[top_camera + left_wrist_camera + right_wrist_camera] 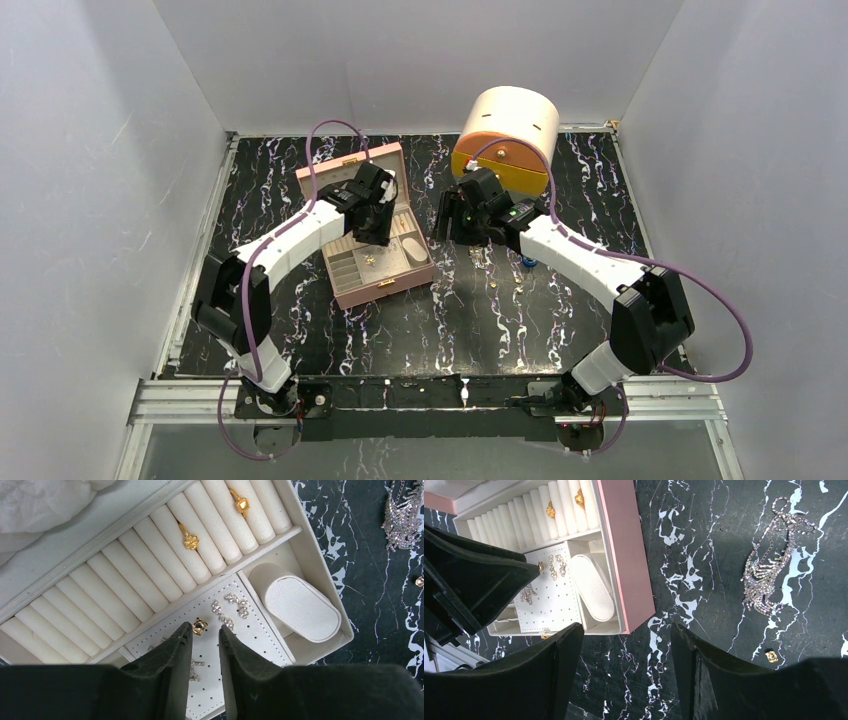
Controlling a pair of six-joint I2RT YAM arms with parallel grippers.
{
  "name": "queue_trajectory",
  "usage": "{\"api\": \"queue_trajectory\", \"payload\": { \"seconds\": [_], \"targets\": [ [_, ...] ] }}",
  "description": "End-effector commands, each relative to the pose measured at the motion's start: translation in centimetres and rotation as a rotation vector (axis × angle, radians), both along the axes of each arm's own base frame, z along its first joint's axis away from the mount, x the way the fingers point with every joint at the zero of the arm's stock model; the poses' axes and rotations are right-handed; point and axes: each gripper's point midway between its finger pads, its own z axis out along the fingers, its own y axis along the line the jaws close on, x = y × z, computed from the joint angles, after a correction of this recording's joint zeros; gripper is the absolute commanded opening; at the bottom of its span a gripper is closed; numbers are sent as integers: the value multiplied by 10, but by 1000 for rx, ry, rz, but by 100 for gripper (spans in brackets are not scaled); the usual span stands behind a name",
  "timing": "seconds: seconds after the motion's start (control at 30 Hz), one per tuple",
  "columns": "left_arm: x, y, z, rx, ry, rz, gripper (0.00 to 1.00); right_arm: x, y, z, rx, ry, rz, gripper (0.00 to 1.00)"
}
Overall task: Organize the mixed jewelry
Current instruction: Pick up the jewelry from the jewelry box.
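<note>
Left end effector (206,631) is seen hanging over the open pink box (621,545), jaws narrowed to a slim gap with nothing caught between them, fwiw. A gold stud (199,626) is parked on the perforated earring panel (250,645), right at the tip of one finger; whether it's actually touched can't be told. Crystal earrings (231,609) are pinned on the same panel just beyond. Two pieces are tucked into the ring rolls (125,590): a flower-shaped ring (190,541) and a squarer ring (241,503), both gold. A white oval cushion (300,607) is seated in the compartment beside the panel. Right end effector (626,630) is held wide open and empty above the desk (704,555), next to the box's corner. Left out on the desk are a sparkly silver chain piece (769,575) and, near it, a small gold piece (771,655).
</note>
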Motion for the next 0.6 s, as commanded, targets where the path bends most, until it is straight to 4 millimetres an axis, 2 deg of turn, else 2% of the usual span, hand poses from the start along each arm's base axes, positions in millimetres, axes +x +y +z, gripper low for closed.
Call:
{"api": "queue_trajectory", "payload": {
  "seconds": [0.0, 0.57],
  "targets": [
    [9, -7, 18, -16, -51, -18, 24, 6, -1, 17, 17, -51, 1, 73],
    [10, -8, 2, 11, -24, -8, 17, 2, -5, 12, 10, -33, -2, 73]
  ]
}}
